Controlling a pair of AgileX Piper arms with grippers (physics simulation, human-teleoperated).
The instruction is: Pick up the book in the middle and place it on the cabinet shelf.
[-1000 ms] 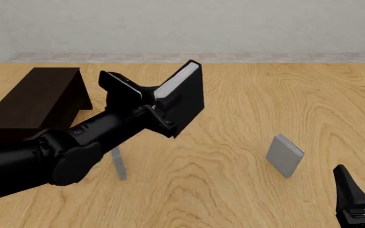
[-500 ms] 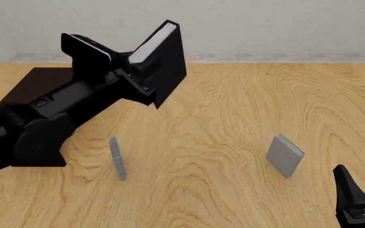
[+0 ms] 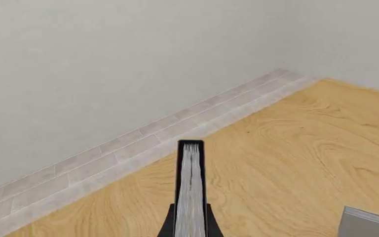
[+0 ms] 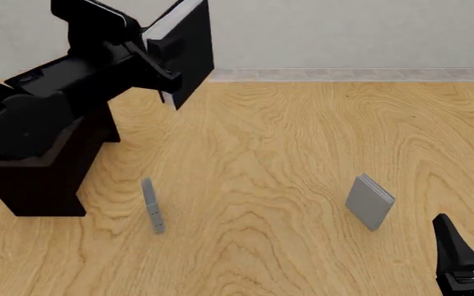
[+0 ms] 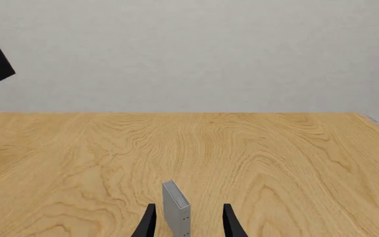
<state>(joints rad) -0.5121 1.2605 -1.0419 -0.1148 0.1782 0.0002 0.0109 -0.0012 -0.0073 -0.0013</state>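
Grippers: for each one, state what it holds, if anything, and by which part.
The left gripper holds the black book by its lower end, page edges showing between the fingers. The right gripper holds nothing.

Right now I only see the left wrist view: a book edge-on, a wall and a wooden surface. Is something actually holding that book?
Observer: Yes. The front view shows the left end effector shut on the book, holding it high above the table.
Operator: Where is the cabinet it goes on?
Observer: The cabinet stands at the table's left, partly behind the arm. The book is not on it yet.
Operator: Is the other arm doing anything?
Observer: The right end effector is open and holds nothing. The smaller grey book stands just ahead of it.
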